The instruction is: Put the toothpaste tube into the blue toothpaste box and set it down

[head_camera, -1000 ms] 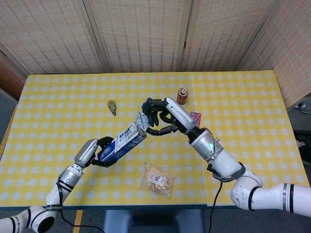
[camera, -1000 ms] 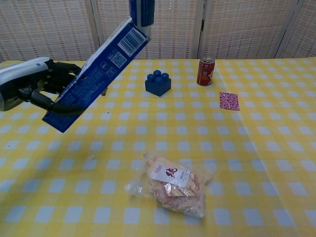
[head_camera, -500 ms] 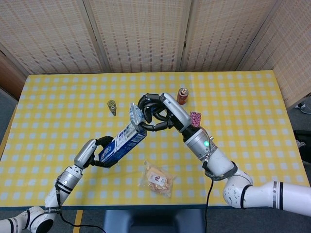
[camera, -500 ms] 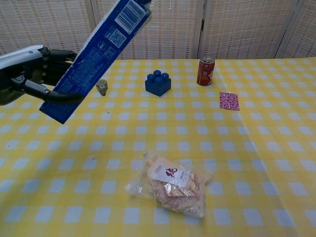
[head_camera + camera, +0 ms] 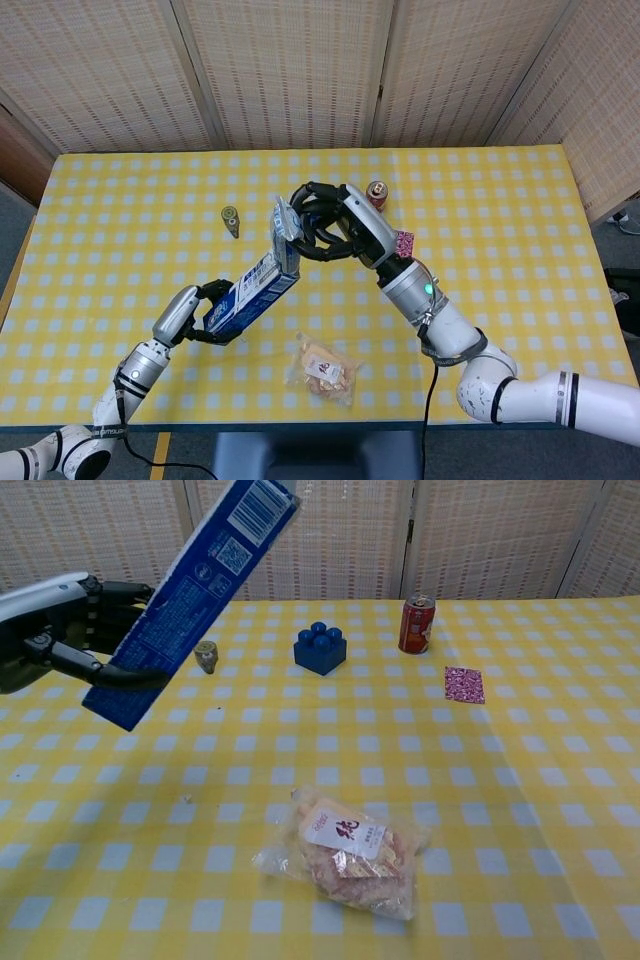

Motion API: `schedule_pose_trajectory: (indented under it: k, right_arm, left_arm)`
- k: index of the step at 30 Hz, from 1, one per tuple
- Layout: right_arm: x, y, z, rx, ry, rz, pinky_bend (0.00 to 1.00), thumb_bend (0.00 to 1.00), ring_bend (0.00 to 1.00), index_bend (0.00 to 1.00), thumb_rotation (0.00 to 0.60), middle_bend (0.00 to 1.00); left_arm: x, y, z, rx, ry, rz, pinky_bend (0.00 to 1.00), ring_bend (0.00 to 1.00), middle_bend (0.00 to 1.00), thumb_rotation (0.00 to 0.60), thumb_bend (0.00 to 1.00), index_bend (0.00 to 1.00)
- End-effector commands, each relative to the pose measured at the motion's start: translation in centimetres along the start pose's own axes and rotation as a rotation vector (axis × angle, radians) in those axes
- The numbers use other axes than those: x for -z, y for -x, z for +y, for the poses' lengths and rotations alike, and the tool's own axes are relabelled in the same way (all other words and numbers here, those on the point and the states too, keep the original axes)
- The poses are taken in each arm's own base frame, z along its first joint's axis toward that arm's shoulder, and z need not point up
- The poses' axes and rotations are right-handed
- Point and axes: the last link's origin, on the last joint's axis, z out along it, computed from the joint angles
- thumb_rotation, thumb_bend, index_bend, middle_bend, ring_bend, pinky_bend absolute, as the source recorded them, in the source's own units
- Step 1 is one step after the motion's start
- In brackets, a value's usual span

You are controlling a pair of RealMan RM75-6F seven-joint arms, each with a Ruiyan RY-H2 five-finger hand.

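Left hand (image 5: 196,310) grips one blue toothpaste box (image 5: 255,291).

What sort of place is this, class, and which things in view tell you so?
Probably an indoor robot test room: a table under a yellow checked cloth, woven folding screens behind it, and unrelated items like a drink can and blue block.

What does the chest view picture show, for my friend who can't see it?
The robot's left hand holds a blue toothpaste box tilted up above a yellow checked table. On the table are a blue building block, a red can, a small pink packet and a clear bag of snacks.
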Motion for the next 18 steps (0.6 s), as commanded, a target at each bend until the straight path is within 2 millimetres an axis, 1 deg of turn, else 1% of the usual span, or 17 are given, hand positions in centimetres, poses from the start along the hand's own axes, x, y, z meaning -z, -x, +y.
schedule_pose_trajectory:
  k: [1, 11, 15, 18]
  right_arm:
    - [0.2, -0.3, -0.4, -0.010, -0.016, 0.004, 0.99, 0.77, 0.68, 0.89, 0.600, 0.68]
    - [0.4, -0.8, 0.3, -0.077, -0.041, 0.003, 0.99, 0.77, 0.68, 0.89, 0.600, 0.68]
    - [0.3, -0.8, 0.7, -0.115, -0.056, 0.000, 0.99, 0.77, 0.68, 0.89, 0.600, 0.68]
    - [0.3, -0.7, 1.0, -0.139, -0.062, -0.001, 0.99, 0.77, 0.68, 0.89, 0.600, 0.68]
  left_arm:
    - [-0.1, 0.1, 0.0, 0.006, 0.002, -0.001, 0.60, 0.56, 0.73, 0.600, 0.22, 0.45]
    - [0.0, 0.7, 1.4, 0.068, 0.063, 0.006, 0.60, 0.56, 0.74, 0.600, 0.22, 0.45]
    - [0.1, 1.7, 1.7, 0.075, 0.085, 0.022, 0.60, 0.56, 0.74, 0.600, 0.22, 0.45]
    - [-0.1, 2.1, 1.7, 0.078, 0.090, 0.022, 0.60, 0.56, 0.74, 0.600, 0.22, 0.45]
